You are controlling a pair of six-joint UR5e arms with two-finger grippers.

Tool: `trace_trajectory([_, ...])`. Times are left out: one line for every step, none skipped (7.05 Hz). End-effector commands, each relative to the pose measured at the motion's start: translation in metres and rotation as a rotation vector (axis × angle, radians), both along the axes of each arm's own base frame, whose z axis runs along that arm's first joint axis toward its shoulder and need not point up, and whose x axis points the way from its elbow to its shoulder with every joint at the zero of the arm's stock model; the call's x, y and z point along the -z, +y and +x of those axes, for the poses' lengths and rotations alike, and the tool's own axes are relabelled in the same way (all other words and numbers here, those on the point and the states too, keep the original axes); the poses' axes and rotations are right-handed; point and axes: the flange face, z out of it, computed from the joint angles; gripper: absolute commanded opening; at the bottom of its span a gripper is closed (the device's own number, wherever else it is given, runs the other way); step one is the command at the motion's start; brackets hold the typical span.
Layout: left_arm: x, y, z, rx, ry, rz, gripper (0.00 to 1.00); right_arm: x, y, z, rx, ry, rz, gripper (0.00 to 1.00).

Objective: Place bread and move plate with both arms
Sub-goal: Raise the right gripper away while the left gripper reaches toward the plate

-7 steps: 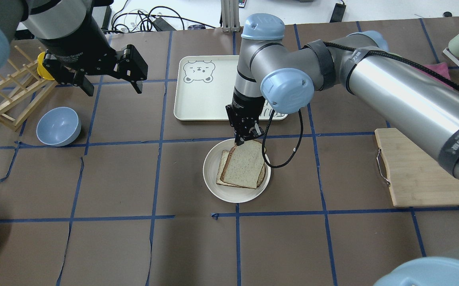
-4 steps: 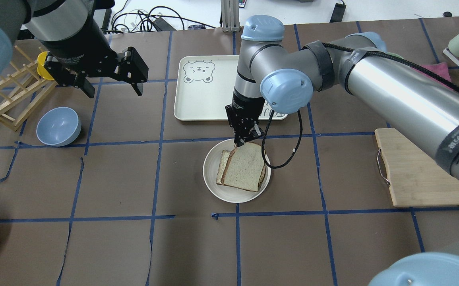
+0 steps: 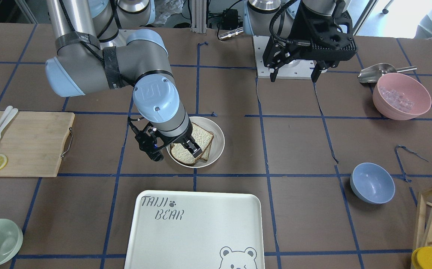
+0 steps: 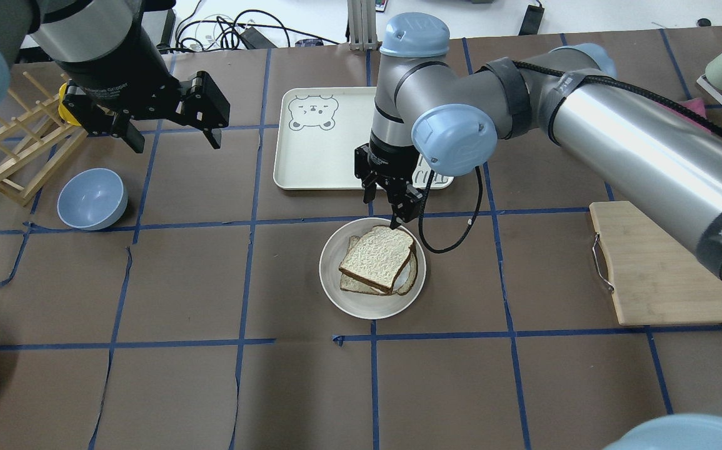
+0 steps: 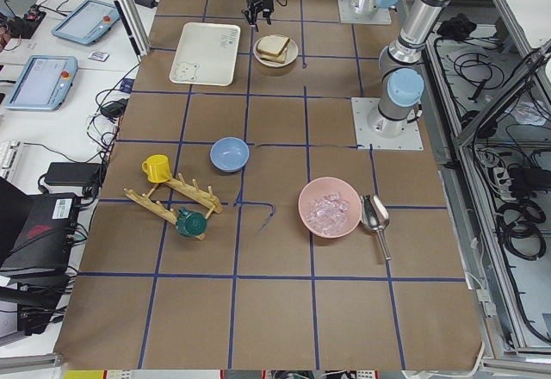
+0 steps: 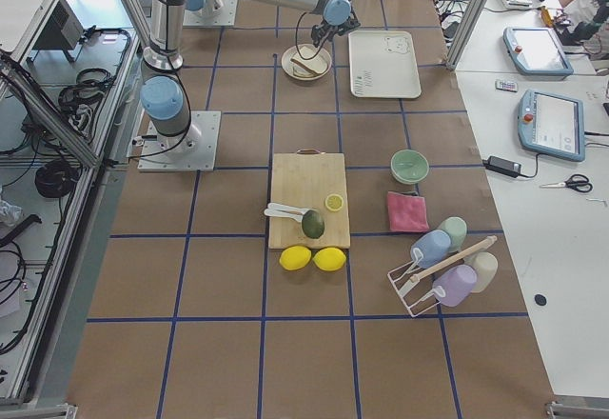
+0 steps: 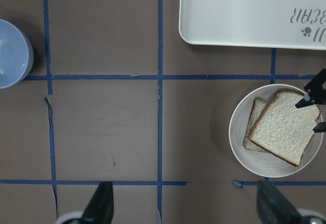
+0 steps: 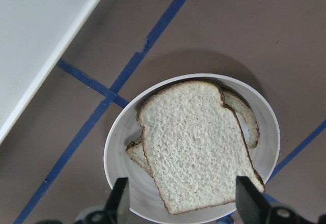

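The bread (image 4: 376,256) lay over another slice (image 4: 350,285) on the plate (image 4: 334,294). The right end effector (image 4: 383,211) hung released just above; the left end effector (image 4: 174,139) was released too.

I see the bread (image 4: 376,257), a pale square-ish slice with a brown crust, resting skewed on top of 1 other slice (image 4: 353,284). Both lie inside the round cream plate (image 4: 334,292), upright on the surface.

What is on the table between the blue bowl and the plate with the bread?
Nothing stands there, only the brown table cover crossed by blue tape lines. The left wrist view shows it, from bowl to plate.
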Motion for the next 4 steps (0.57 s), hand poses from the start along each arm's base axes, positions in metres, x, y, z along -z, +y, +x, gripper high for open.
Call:
trace_trajectory([0.025,-0.014,-0.003,-0.014,0.012,0.045,1.00,-0.066,0.008,-0.033,-0.348,-0.006,-0.153,1.00])
trace_trajectory([0.049,-0.026,-0.005,-0.096,0.010,0.092,1.00,-0.087,0.011,-0.065,-0.396,-0.004,-0.128,1.00])
trace_trajectory([0.079,-0.034,-0.010,-0.176,0.003,0.138,1.00,-0.104,0.006,-0.086,-0.481,-0.018,-0.153,1.00])
trace_trajectory([0.115,-0.028,-0.025,-0.225,0.006,0.179,1.00,-0.118,0.007,-0.090,-0.621,-0.032,-0.189,1.00])
